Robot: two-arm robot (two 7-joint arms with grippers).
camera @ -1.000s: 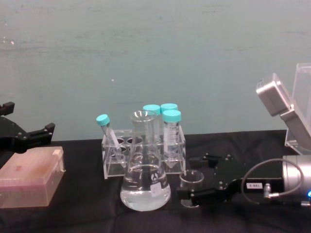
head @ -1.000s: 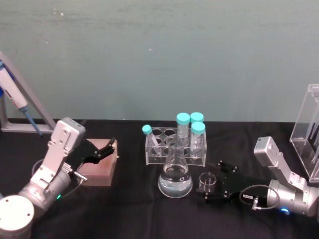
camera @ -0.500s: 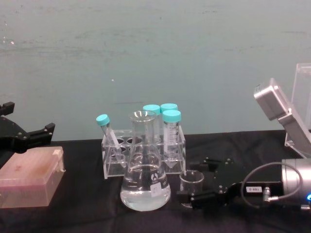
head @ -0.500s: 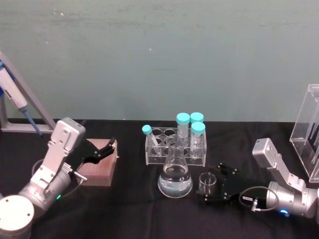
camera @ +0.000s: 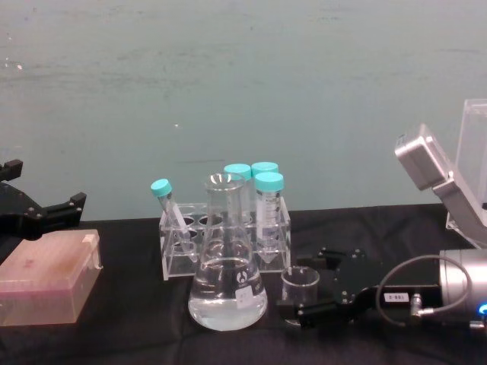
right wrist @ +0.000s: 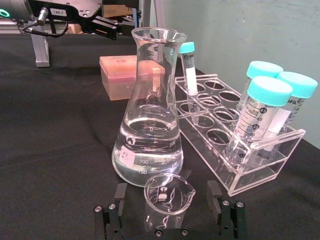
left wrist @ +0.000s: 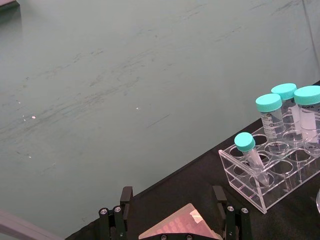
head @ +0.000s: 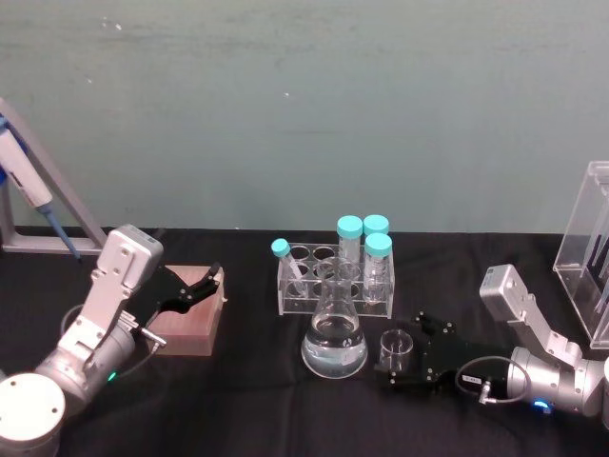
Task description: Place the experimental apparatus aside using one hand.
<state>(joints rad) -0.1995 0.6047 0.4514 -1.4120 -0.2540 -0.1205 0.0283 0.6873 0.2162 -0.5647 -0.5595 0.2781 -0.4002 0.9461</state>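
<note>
A small glass beaker [head: 395,350] stands on the black table just right of the conical flask [head: 334,335] with clear liquid. My right gripper [head: 400,360] lies low on the table, open, one finger on each side of the beaker [right wrist: 167,196] with gaps both sides. The same flask [camera: 227,277] and beaker [camera: 300,287] stand side by side in the chest view, with the right gripper [camera: 306,290] around the beaker. The tall acrylic stand [head: 592,249] sits at the far right. My left gripper [head: 197,284] hovers open over a pink box [head: 190,322].
A clear tube rack [head: 335,281] with teal-capped tubes stands just behind the flask. A pipette on a grey stand [head: 38,205] leans at the far left. Bare black table lies in front of the flask and between the rack and the acrylic stand.
My right wrist has dipped slightly. The beaker, flask and left arm have not moved.
</note>
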